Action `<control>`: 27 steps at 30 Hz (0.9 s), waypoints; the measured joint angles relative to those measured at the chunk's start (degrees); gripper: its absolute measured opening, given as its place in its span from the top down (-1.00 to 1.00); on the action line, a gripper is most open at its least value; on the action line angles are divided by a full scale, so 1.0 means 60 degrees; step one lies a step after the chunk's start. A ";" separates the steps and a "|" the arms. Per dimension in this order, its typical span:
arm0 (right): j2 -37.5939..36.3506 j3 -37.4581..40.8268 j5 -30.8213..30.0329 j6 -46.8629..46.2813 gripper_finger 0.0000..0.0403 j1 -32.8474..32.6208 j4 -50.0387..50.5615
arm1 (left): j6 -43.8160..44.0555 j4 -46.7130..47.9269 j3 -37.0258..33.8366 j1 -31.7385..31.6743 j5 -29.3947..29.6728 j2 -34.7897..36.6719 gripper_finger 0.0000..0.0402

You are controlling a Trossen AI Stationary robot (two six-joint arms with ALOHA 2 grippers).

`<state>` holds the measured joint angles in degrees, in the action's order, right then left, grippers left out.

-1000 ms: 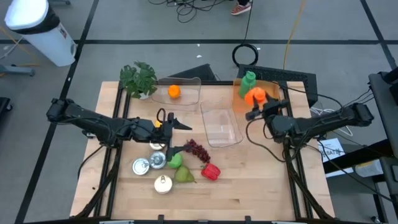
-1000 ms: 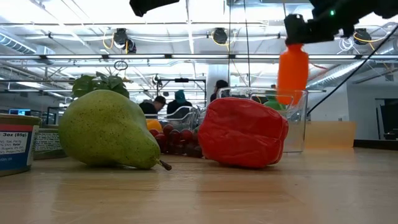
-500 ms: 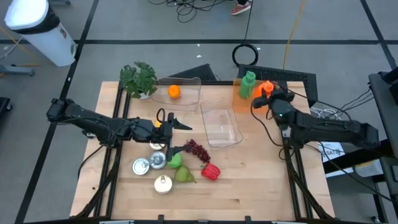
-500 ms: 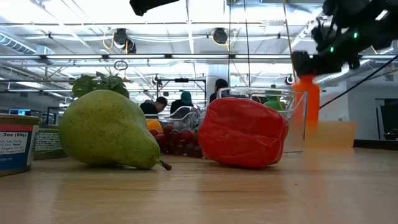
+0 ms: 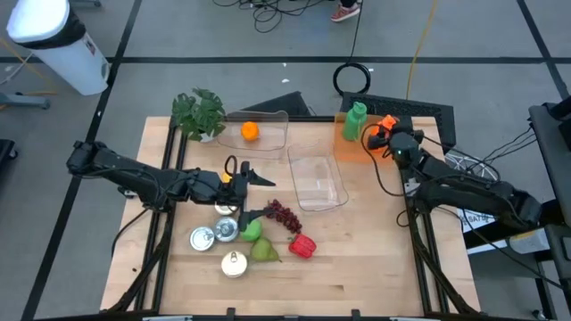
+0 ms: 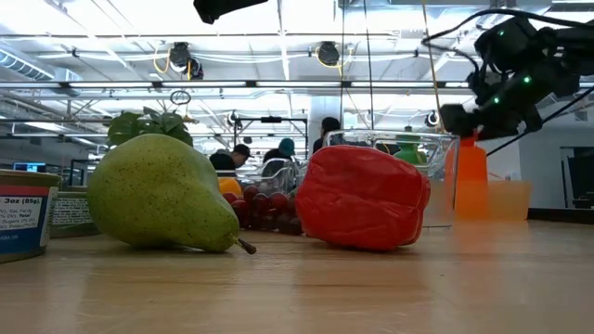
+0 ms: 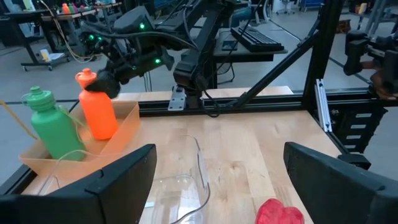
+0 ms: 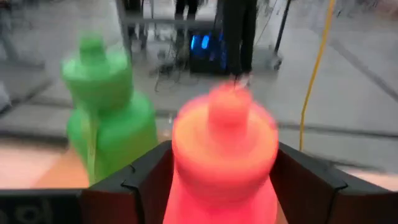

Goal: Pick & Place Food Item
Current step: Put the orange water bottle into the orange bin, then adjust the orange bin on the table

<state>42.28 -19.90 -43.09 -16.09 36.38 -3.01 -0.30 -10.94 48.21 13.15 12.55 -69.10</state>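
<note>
The orange bottle (image 5: 384, 125) stood upright in the translucent orange bin (image 5: 343, 148) at the far right corner of the counter (image 5: 357, 259), just beside a green bottle (image 5: 355, 119) in the same bin. The right pincer (image 5: 386, 135) sat around the orange bottle near its top. From the right wrist view the bottle filled the space between the two sides of the pincer, but whether the pincer was clamped on it or merely set around it could not be told.

Near the bin, toward the middle of the counter, lay an empty clear container (image 5: 317, 183). A second clear container (image 5: 268, 134) at the far edge held an orange fruit (image 5: 250, 131), with a leafy plant (image 5: 198, 112) beside it.

The left pincer (image 5: 254, 196) hung over the middle of the counter with its jaws wide apart and nothing between them. Close to it lay a bunch of grapes (image 5: 284, 214), and nearer the front edge a red pepper (image 5: 302, 247), a pear (image 5: 263, 251) and several cans (image 5: 202, 238).
</note>
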 joint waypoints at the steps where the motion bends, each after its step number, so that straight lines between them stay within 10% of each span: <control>1: 0.0024 0.0032 -0.0011 0.0086 -0.27 0.0000 0.0082 | 0.0000 0.0002 0.0000 0.0000 0.0000 0.0000 -0.77; 27: -0.0954 0.0006 -0.0040 0.1776 -0.54 -0.0015 -0.0646 | 0.0009 0.0000 0.0000 -0.0007 0.0005 0.0000 -0.75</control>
<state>36.56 -19.86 -43.33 -5.43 36.29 -6.89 -0.24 -10.94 48.21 13.10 12.58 -69.10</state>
